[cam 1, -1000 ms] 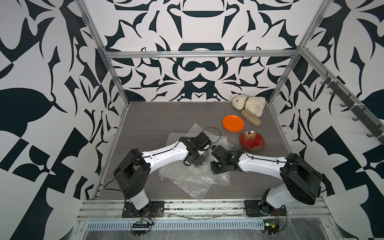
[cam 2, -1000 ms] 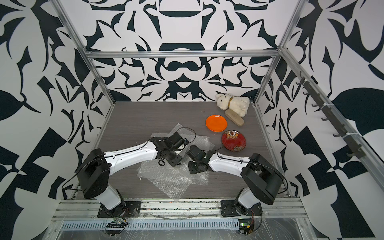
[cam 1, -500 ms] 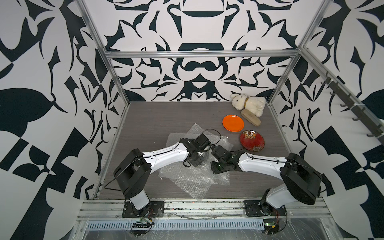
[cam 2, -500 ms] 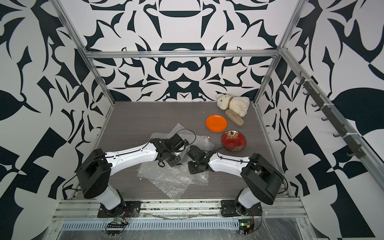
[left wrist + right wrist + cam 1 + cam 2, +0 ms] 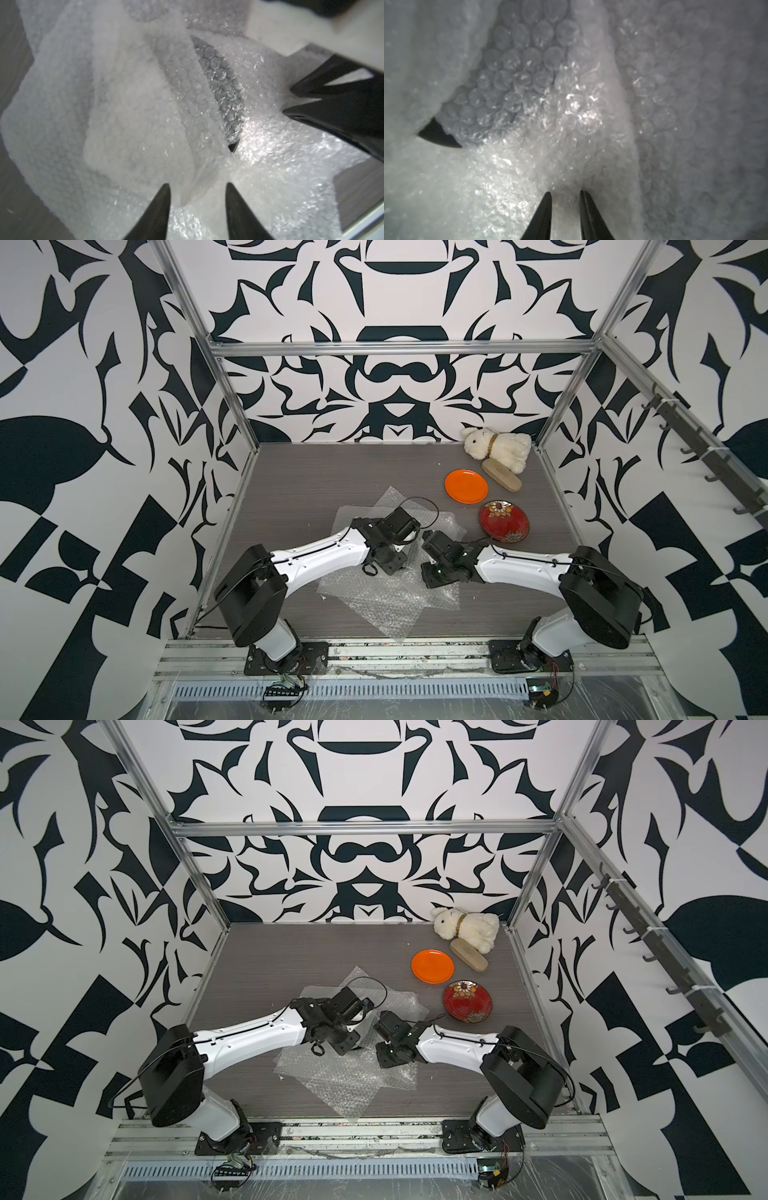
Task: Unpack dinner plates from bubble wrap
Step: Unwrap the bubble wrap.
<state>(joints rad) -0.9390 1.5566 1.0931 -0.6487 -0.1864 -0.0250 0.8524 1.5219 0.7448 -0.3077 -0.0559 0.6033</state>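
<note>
Crumpled bubble wrap (image 5: 374,593) lies mid-table under both wrists. In the left wrist view my left gripper (image 5: 197,187) is open, with a raised fold of the wrap (image 5: 145,104) standing between its fingers (image 5: 162,209). In its own wrist view my right gripper (image 5: 565,194) is slightly open over the bubble wrap (image 5: 571,124). A black plate's edge (image 5: 438,135) pokes out of the wrap, and also shows as a sliver of plate (image 5: 233,145) in the left wrist view. The orange plate (image 5: 466,486) and the red floral plate (image 5: 504,521) lie bare at the right.
A white plush rabbit (image 5: 498,445) and a tan wooden brush (image 5: 500,481) sit in the back right corner. Patterned walls with metal frame posts enclose the table. The two arms (image 5: 249,1036) (image 5: 457,1048) meet over the wrap, wrists close together.
The left wrist has shifted very slightly over the wrap. The right arm, the plates and the wrap's outline look the same.
</note>
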